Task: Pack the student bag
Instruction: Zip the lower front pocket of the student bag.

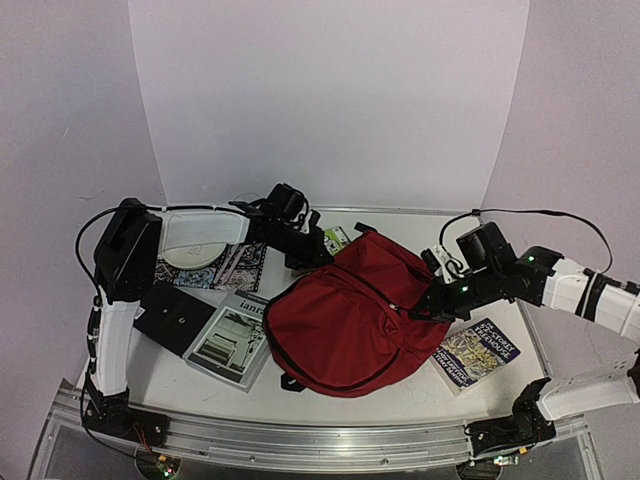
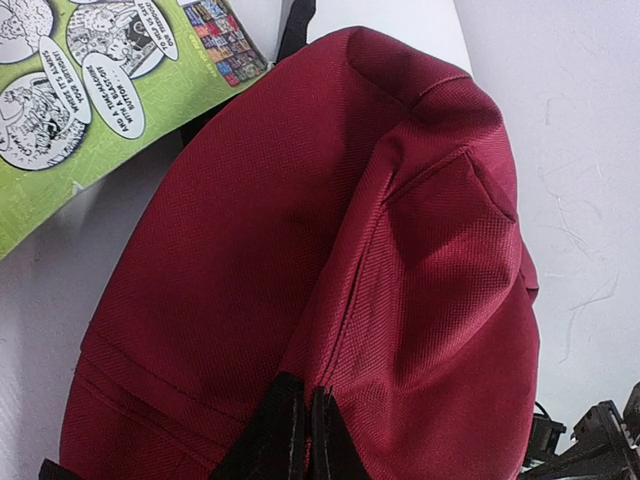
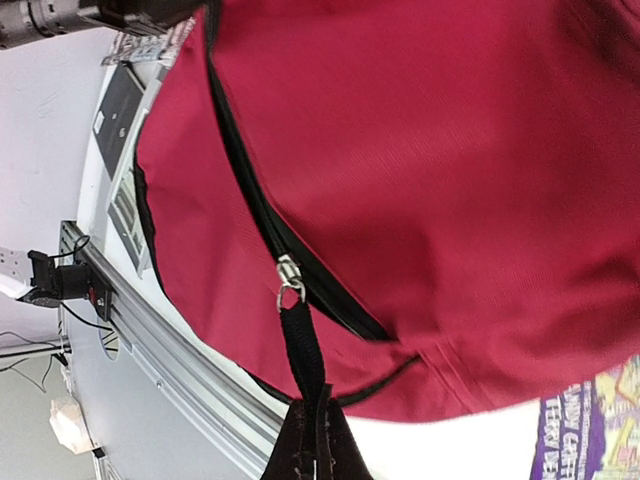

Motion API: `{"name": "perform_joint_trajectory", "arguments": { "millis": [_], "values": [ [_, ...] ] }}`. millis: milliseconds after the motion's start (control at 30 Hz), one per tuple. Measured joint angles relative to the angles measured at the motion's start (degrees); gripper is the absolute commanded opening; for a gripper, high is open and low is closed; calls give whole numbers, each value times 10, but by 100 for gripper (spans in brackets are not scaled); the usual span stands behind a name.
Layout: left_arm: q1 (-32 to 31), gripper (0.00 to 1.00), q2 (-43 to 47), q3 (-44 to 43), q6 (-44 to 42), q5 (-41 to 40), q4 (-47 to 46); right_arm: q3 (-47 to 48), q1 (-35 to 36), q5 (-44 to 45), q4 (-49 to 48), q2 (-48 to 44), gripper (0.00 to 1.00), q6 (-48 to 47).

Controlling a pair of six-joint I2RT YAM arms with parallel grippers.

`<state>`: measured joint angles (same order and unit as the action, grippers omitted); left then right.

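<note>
The student bag (image 1: 345,315), a dark-red backpack with black zips, lies in the middle of the table. At its far left edge my left gripper (image 1: 305,258) is pinched onto it. In the left wrist view that gripper (image 2: 308,425) is shut on a fold of the bag's red fabric (image 2: 330,250) beside a seam. On the bag's right side sits my right gripper (image 1: 433,306). In the right wrist view it (image 3: 322,445) is shut on the black zip pull strap (image 3: 303,345), which hangs from the metal slider (image 3: 289,278) of a partly open black zip.
A green comic book (image 2: 80,90) lies under the bag's far edge. A purple book (image 1: 476,352) lies to the bag's right. To the left are a white-covered book (image 1: 232,340), a black flat item (image 1: 175,315), a patterned item (image 1: 238,266) and a white plate (image 1: 195,248). The metal rail (image 1: 300,440) runs along the near edge.
</note>
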<state>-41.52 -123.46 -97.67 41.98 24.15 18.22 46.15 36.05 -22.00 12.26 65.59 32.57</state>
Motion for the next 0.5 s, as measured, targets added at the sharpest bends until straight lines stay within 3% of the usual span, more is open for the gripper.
{"name": "perform_joint_trajectory", "arguments": {
  "millis": [500],
  "values": [
    [16,0,0,0,2,8,4,-42,0,60,25,-67,0,49]
  ]
}}
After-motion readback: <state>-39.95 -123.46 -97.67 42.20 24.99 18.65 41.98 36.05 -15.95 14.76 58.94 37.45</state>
